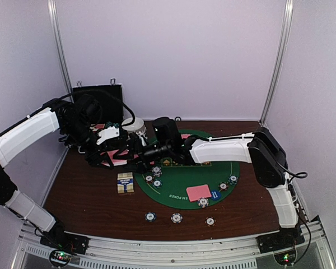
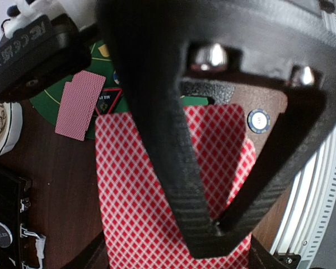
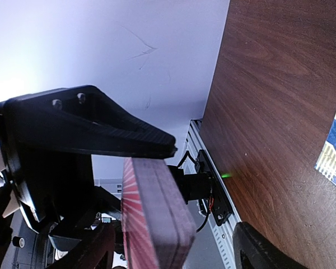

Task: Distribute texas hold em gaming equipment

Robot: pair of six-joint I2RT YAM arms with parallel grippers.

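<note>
My left gripper is shut on a thick deck of pink-backed playing cards, held above the table left of the green felt mat. From the right, my right gripper reaches in and stands open around the deck. The deck shows edge-on beside the upper finger, with a wide gap to the lower finger. Dealt cards lie on the mat. Striped poker chips sit on the mat, and three more lie along the front. A blue marker and a red-triangle marker rest on the mat.
A card box lies on the wood just left of the mat. At the back left an open black case stands with a white bowl next to it. The metal rail runs along the table's front edge.
</note>
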